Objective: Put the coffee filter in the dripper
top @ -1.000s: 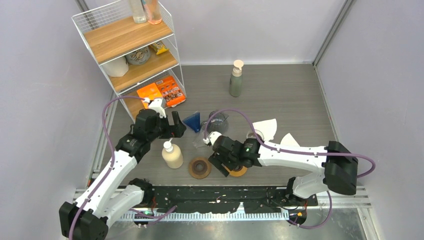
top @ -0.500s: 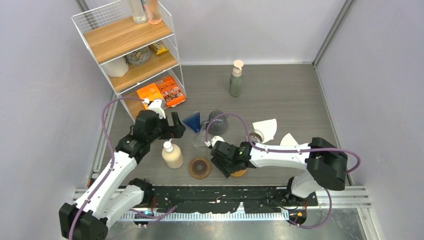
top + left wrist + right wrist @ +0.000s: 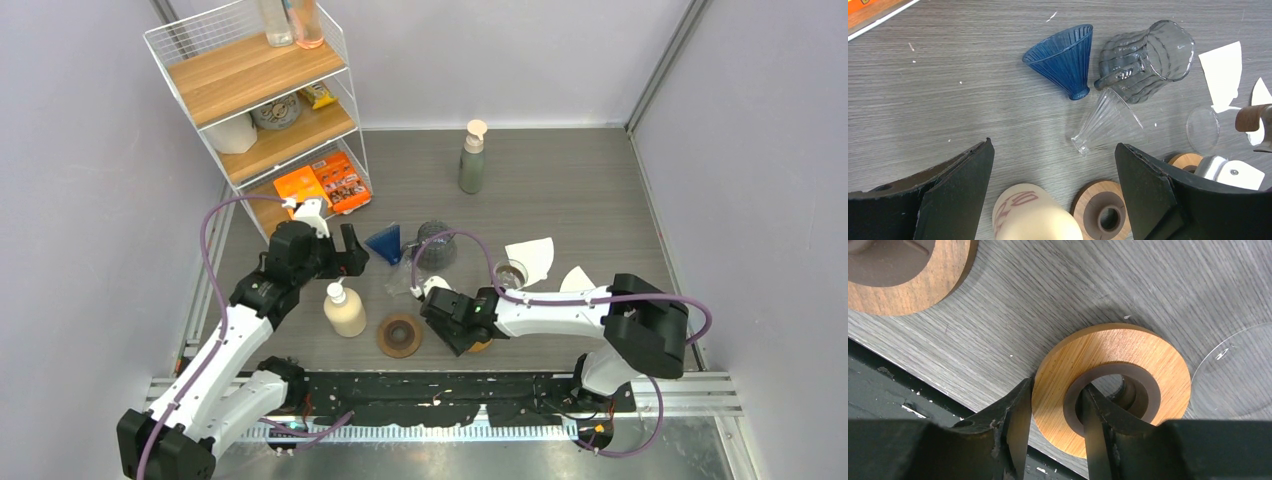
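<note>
Top view, 12 o'clock = far wall. Wire shelf rack (image 3: 250, 90) sits at 10 o'clock on the worktop (image 3: 560, 190).

Left tool (image 3: 1053, 147) is wide, nothing between the fingers, hovering above the worktop. Cream pump bottle (image 3: 1030, 217) stands just at its 6 o'clock.

Blue dripper (image 3: 1063, 57) is on its side just at the left tool's 3 o'clock, with no paper in it. Dark wooden ring (image 3: 1088, 200) lies flat at 5 o'clock from it, beside the cream bottle. Clear dripper (image 3: 1108, 122) also lies on its side, between the blue one and the dark ring. Glass pitcher (image 3: 1145, 60) stands upright, touching or nearly touching the blue dripper's narrow end.

Right tool (image 3: 1057, 390) is down on the light wooden ring (image 3: 1128, 347), near the worktop's front edge. It's narrowed astride the ring wall, one finger outside the rim, one in the hole, and both look to be in contact.

Grey-green pump bottle (image 3: 472, 160) stands upright at 12 o'clock, well apart. Small glass (image 3: 510, 272) is at 1 o'clock from the light ring.

Coffee filter (image 3: 533, 257) lies flat on the worktop just right of that glass, at 3 o'clock from the blue dripper. Second filter (image 3: 580, 280) is at 4 o'clock from the first. Neither tool is touching them.
</note>
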